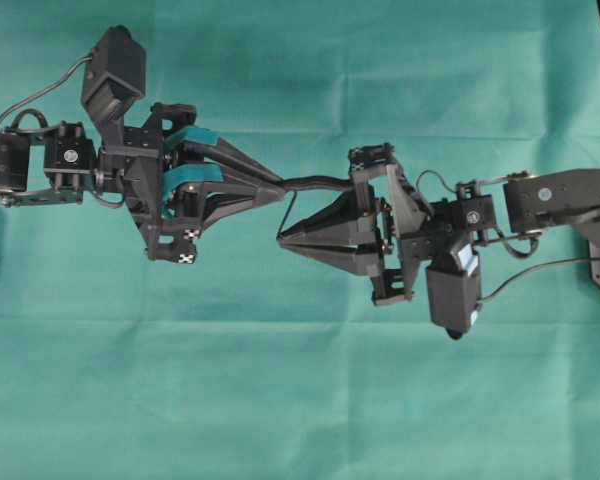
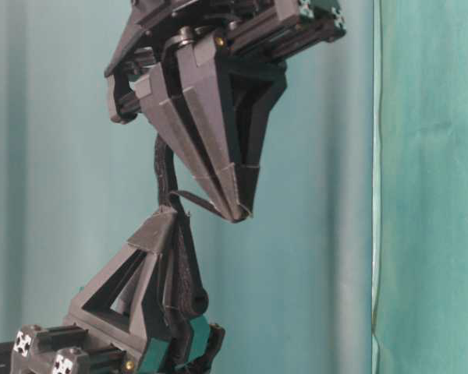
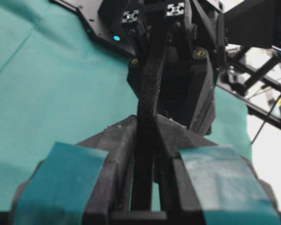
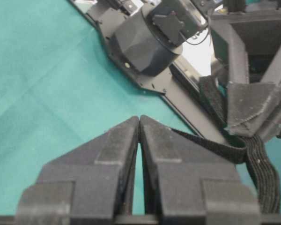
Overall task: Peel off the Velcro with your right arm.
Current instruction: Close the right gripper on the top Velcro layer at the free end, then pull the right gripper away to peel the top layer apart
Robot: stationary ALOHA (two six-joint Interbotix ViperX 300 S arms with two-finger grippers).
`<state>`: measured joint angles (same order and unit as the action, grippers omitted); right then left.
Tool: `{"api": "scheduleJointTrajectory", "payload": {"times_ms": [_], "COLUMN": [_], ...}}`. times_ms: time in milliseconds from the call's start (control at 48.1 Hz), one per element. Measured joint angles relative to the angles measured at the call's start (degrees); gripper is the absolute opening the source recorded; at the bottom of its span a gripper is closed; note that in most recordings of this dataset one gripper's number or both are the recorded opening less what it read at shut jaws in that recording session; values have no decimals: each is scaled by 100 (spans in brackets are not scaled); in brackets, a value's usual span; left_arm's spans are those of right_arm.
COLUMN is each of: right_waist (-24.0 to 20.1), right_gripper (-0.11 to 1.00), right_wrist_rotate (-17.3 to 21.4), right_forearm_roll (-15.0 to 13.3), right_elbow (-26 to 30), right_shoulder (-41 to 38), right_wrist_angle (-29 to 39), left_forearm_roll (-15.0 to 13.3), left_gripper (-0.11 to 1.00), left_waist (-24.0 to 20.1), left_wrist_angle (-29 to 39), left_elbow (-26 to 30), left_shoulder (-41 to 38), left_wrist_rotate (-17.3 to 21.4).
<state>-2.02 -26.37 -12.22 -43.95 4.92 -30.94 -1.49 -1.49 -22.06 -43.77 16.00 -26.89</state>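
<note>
Velcro Held Taut Between Two Grippers, One Layer Splitting Away

Velcro hangs above the green cloth, gripped at both ends so that neither layer can slip. In the overhead view the left gripper, its fingers wrapped in teal tape, points toward 3 o'clock with its tips pressed together on the strap's thicker layer; it acts as the anchor. The right gripper points toward 9 o'clock and sits at about 5 o'clock from the left tips, just beside them. Its plain dark fingers are pinched together on a thin layer of the strap, which the right wrist view shows running off toward 3 o'clock from the tips. The table-level view shows that layer forking away from the thicker one. Holding one layer fixed lets the other be drawn off; I judge the peel begun, not finished.
</note>
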Motion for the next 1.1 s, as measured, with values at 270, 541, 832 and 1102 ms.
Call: {"api": "scheduleJointTrajectory", "payload": {"times_ms": [270, 541, 832, 1102], "right_waist": [-132, -290, -316, -325], "right_gripper": [-9, -9, -9, -9], "right_wrist_rotate": [-9, 0, 0, 18], "right_forearm_roll": [-9, -26, -26, 26], "right_elbow": [0, 9, 9, 0], "right_shoulder": [-44, -44, -53, -53], "right_wrist_angle": [237, 475, 501, 492], "left_forearm_roll": [0, 9, 9, 9], "left_gripper": [10, 10, 10, 10], "left_waist": [0, 0, -9, 0], "left_wrist_angle": [0, -44, -53, -44], "left_elbow": [0, 0, -9, -9], "left_shoulder": [0, 0, 0, 0], "left_wrist_rotate": [-9, 0, -9, 0]}}
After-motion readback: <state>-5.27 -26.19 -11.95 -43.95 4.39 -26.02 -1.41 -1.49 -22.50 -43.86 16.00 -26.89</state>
